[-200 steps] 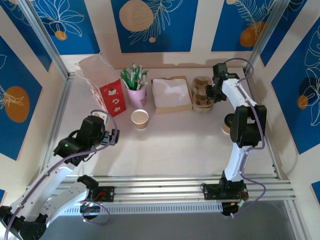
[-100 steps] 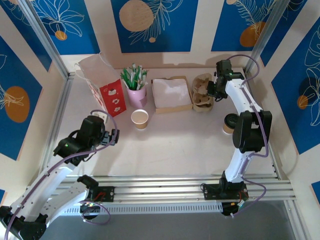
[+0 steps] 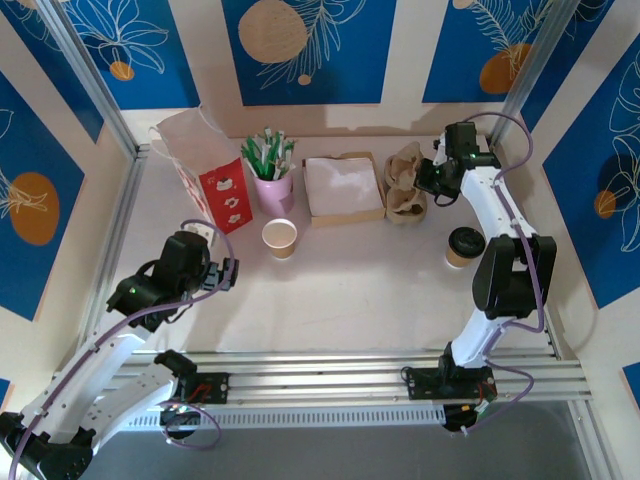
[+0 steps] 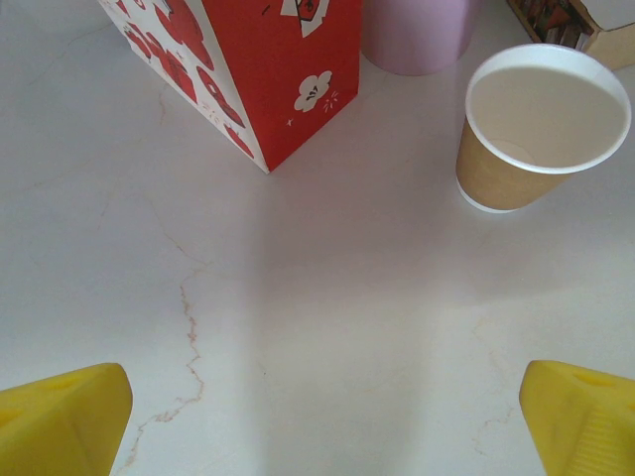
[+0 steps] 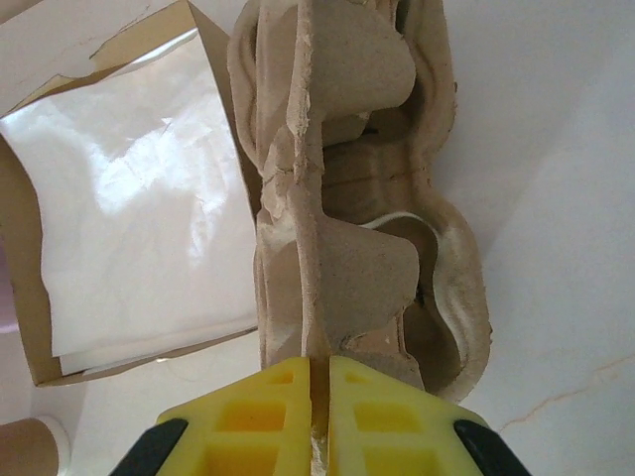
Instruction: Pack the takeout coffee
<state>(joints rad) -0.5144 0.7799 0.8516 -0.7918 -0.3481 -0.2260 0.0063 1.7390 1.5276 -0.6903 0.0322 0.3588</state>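
Right wrist view: the right fingers (image 5: 298, 392) pinch only a thin rim of the pulp carrier (image 5: 347, 198), which could tear or slip if lifted, while the left fingers (image 4: 60, 421) hang spread near the paper cup (image 4: 541, 124) on the bench (image 4: 298, 297).

Left arm: folded, with the elbow bent and the shoulder low behind and to the left of the left claw (image 3: 226, 272). The wrist is held well above the desk (image 4: 327, 327), and the claw points forward and to the right. Its jaws are spread wide; the yellow fingertips (image 4: 62, 416) sit at the two lower corners of the wrist view with nothing between them.

Right arm: stretched far out, with the black elbow joint on the near side of the right claw (image 3: 428, 183). The white forearm runs up to the wrist, which is turned left. Yellow fingers (image 5: 280, 416) are pressed nearly together, pinching a thin upright wall of the cup carrier (image 5: 337, 198) just ahead of them.
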